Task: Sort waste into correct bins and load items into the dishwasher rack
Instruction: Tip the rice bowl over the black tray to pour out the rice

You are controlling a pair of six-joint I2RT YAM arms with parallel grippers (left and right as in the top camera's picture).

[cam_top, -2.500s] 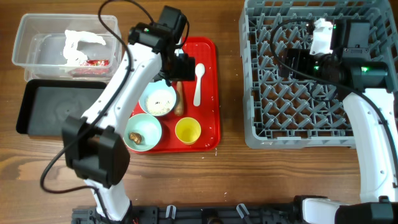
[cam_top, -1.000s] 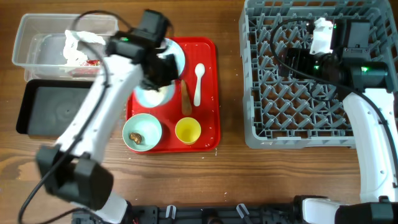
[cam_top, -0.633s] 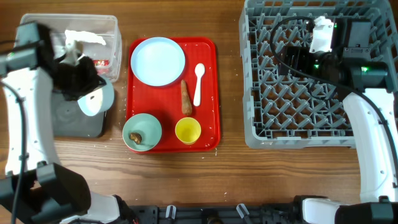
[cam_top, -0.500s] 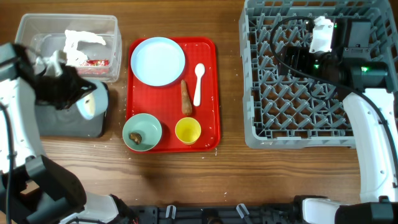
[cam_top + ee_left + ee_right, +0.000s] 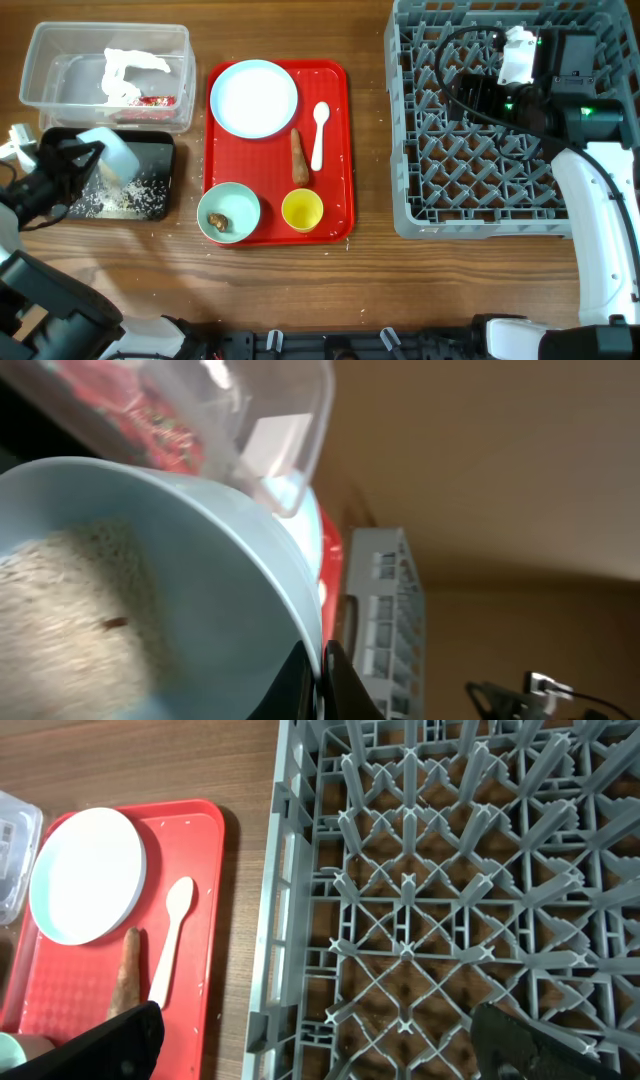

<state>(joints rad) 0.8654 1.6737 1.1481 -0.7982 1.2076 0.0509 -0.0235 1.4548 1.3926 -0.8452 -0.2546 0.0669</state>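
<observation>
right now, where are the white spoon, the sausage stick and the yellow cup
white spoon [image 5: 318, 142], overhead view, middle of the handle
sausage stick [image 5: 300, 158], overhead view, mid length
yellow cup [image 5: 302, 210], overhead view, inside bottom

White right arm [image 5: 603, 235], black joints, looped black cables [image 5: 438, 65], green light [image 5: 586, 112].

A brown wooden table [image 5: 370, 290] with darker grain streaks fills the overhead view. The light is even and the shadows are soft. A black bar [image 5: 330, 346] runs along its near edge.
</observation>
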